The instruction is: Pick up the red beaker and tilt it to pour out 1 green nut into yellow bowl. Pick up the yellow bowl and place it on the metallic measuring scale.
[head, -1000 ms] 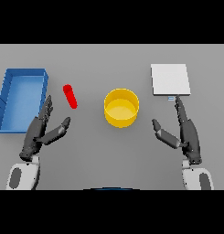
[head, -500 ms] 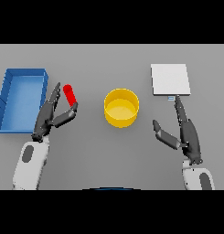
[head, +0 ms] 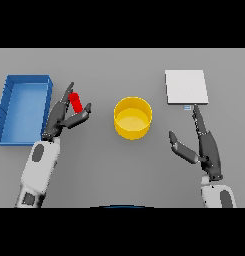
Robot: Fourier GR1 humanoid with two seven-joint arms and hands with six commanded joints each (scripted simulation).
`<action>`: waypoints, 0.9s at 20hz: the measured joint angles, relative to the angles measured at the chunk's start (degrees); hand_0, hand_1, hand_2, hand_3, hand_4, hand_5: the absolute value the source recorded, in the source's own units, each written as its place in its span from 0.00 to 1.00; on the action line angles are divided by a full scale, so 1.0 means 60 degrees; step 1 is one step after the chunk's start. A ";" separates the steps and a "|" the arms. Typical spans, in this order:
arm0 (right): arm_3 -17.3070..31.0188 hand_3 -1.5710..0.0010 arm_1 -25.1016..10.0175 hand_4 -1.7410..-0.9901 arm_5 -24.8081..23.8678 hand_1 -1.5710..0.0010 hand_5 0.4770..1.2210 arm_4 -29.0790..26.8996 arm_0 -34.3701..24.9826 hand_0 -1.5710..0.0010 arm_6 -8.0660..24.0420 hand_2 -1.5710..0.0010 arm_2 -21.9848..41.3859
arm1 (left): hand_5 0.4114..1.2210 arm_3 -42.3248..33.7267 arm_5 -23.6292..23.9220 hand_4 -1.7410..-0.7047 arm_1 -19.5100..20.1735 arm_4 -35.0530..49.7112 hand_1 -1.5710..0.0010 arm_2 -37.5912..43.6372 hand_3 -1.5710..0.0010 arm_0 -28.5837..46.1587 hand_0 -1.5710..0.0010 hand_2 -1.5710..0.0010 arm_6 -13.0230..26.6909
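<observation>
Locate the red beaker (head: 76,102) in the left-centre of the frame, between the blue tray (head: 24,107) at the far left and the yellow bowl (head: 133,117) at centre. Its long axis runs from upper left to lower right, and only its upper part shows.

Note the left hand (head: 64,117) directly at the beaker: straight fingers lie along its left side and the thumb reaches up on its right, so the beaker sits in the gap. The fingers are spread, not closed; you cannot confirm contact. Judge the grasp as not yet made.

The left hand is by far the nearer. The right hand (head: 204,145) rests relaxed and holding nothing at lower right, just below the metallic measuring scale (head: 186,86). After closure, expect to carry the beaker rightward to the bowl.
</observation>
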 measured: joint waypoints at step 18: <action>0.0140 1.00 0.0065 0.65 -0.0060 1.00 0.22 -0.0061 -0.0027 1.00 0.0074 1.00 -0.0076 | 0.86 0.1947 0.0514 0.16 -0.0470 0.0169 0.23 0.0560 0.30 -0.1398 0.24 0.22 -0.1132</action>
